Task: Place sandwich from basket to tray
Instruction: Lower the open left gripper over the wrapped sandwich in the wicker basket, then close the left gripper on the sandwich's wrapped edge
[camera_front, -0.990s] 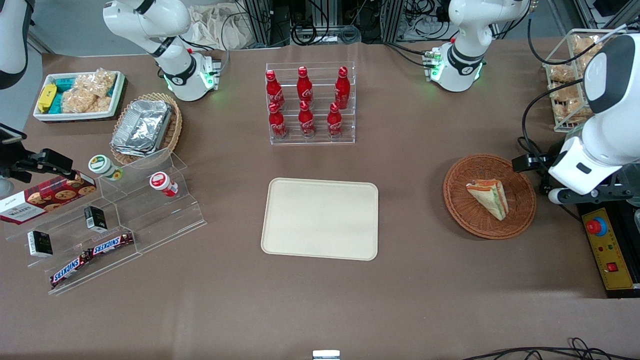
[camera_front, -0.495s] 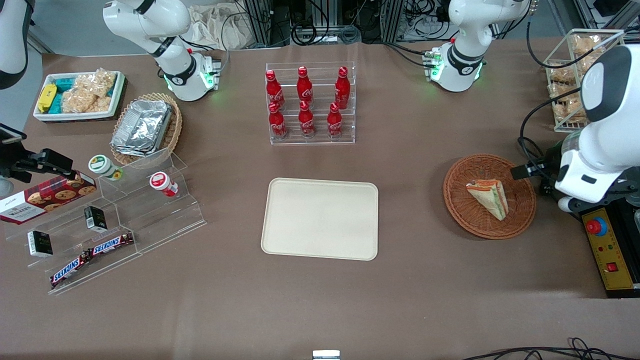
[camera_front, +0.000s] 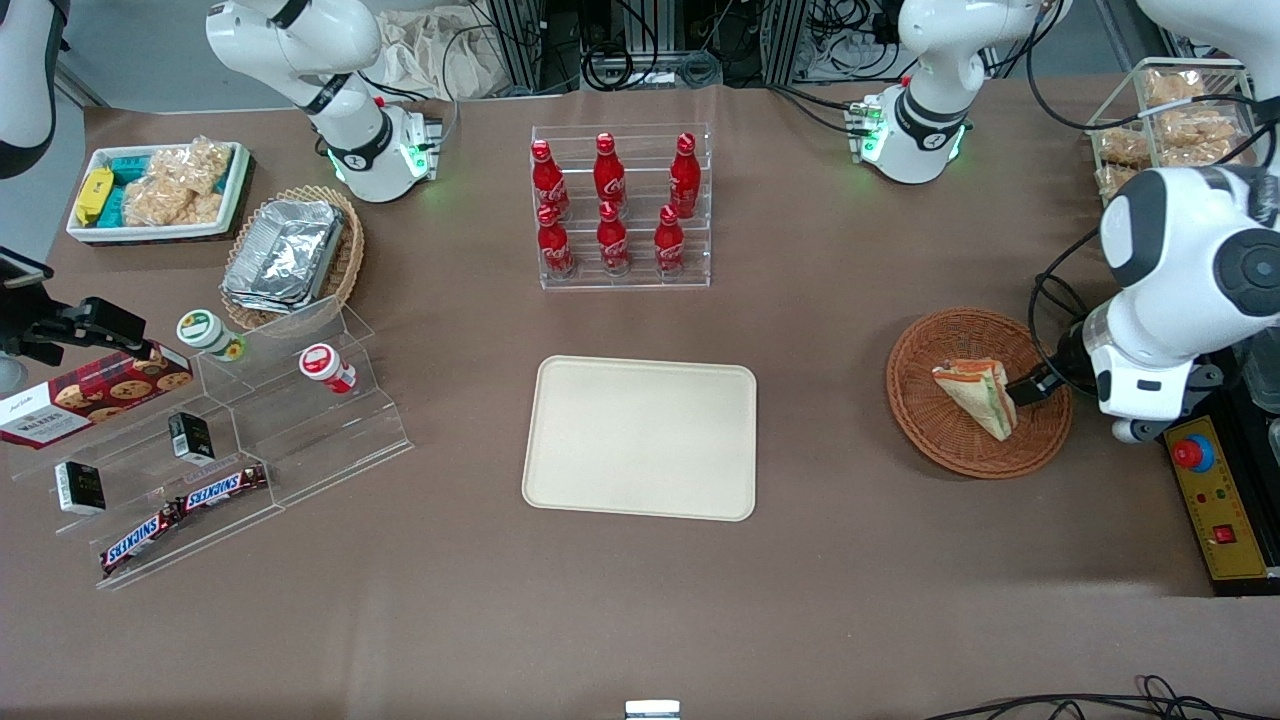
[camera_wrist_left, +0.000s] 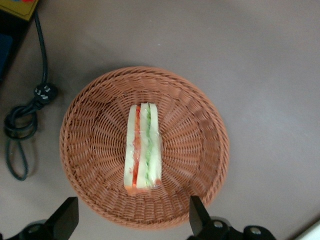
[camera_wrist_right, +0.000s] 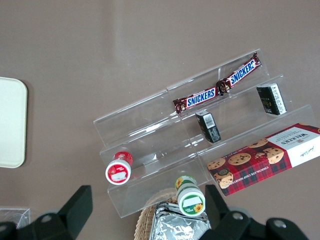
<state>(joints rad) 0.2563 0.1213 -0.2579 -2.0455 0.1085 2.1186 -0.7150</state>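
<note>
The sandwich (camera_front: 978, 397), a wrapped wedge with red and green filling, lies in the round reddish-brown basket (camera_front: 920, 420) toward the working arm's end of the table. The cream tray (camera_front: 640, 437) lies empty at the table's middle. My left gripper (camera_front: 1035, 385) hangs above the basket's rim, on the side toward the working arm's end, close beside the sandwich. In the left wrist view the gripper (camera_wrist_left: 132, 220) is open and empty, its fingers (camera_wrist_left: 197, 216) wide apart over the basket (camera_wrist_left: 90, 150), with the sandwich (camera_wrist_left: 143, 147) just ahead of them.
A clear rack of red cola bottles (camera_front: 620, 205) stands farther from the front camera than the tray. A control box with a red button (camera_front: 1195, 455) and cables (camera_wrist_left: 22, 125) lie beside the basket. Clear snack shelves (camera_front: 230, 440) stand toward the parked arm's end.
My left arm has swung in toward the basket and turned; the gripper now hangs over the basket's rim beside the sandwich. The sandwich, basket and tray have not moved.
</note>
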